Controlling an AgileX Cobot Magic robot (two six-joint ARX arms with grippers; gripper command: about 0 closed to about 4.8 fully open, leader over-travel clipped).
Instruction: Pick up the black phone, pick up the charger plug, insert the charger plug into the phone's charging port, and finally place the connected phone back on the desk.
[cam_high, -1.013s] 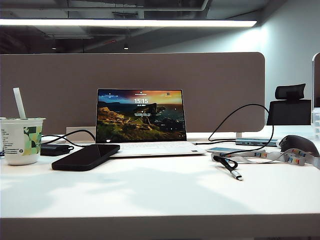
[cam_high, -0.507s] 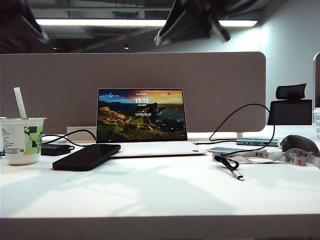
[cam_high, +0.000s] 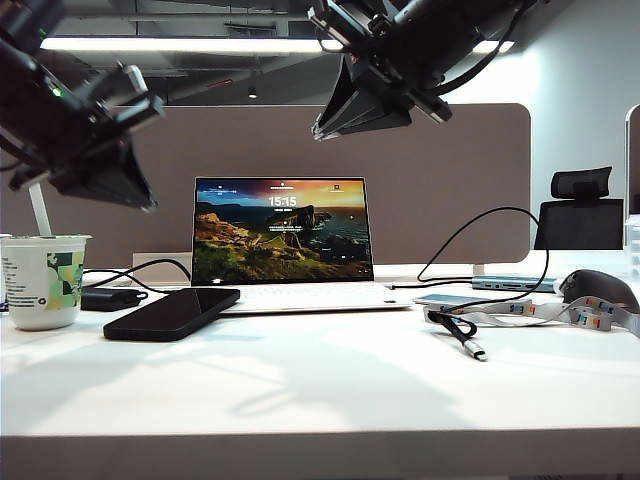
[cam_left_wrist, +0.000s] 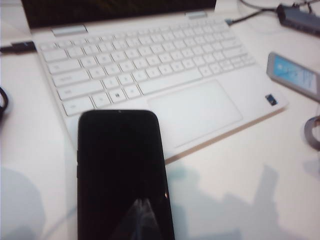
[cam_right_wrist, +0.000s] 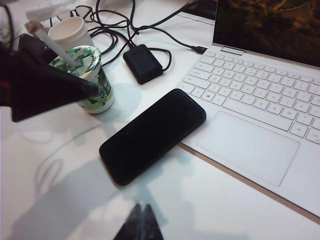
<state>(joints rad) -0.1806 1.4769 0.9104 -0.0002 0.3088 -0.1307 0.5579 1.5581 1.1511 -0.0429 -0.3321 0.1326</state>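
Place: open-plan office
Desk (cam_high: 330, 400): white top, fabric divider (cam_high: 440, 180) at 12 o'clock
Work gear: open laptop (cam_high: 290, 245), cables, power brick (cam_right_wrist: 142, 62)
Surroundings: office chair (cam_high: 580, 210) at 2 o'clock, strip light (cam_high: 250, 45) on bare ceiling

A: What's the room like behind the desk?
B: Grey-brown fabric divider panel (cam_high: 440, 190) across the back. Dark open ceiling w/ one long strip light (cam_high: 200, 45), lit.
A: Anything else?
B: Pale wall (cam_high: 585, 110) at right, black office chair (cam_high: 580, 210) in front of it.
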